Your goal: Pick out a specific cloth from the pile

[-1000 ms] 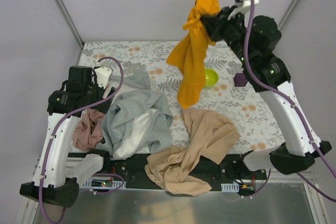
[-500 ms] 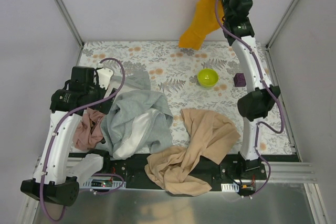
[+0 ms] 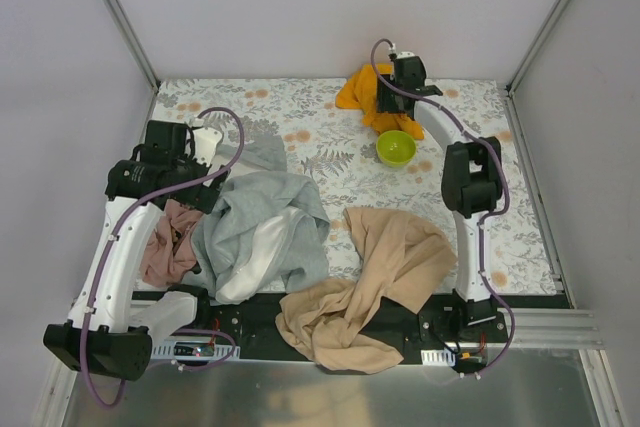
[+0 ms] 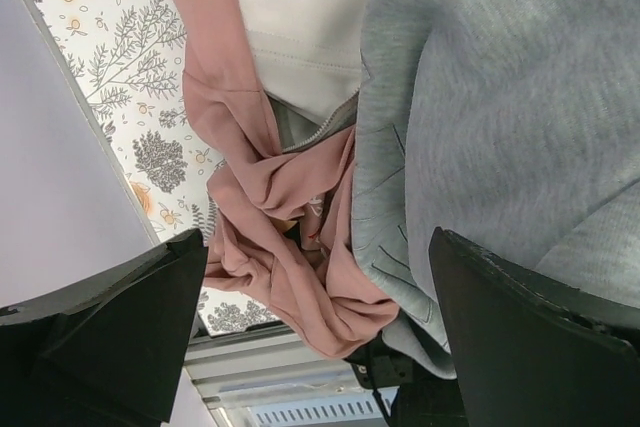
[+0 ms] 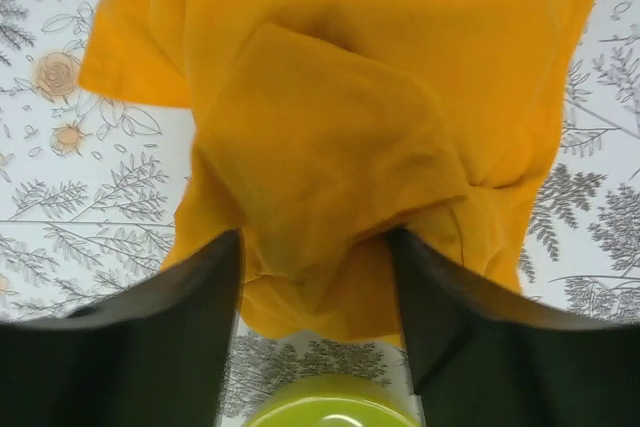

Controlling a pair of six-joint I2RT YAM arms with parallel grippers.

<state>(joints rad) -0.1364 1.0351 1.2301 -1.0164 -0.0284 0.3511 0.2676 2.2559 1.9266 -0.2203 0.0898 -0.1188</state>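
1. While the cloth (image 3: 353, 91) lies heaped on the far surface (image 3: 300, 117) beside the green bowl (image 3: 396, 148), the right tool (image 5: 315, 247) straddles a fold, its grip unclear.
2. It is probably light, limp and soft; pinch a raised fold.
3. The left tool (image 4: 318, 247) gapes empty above the pile (image 3: 262, 232).

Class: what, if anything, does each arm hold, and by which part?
Left arm: nothing. Right arm: a bunched fold of the orange cloth lies between its jaws; a grip cannot be told.
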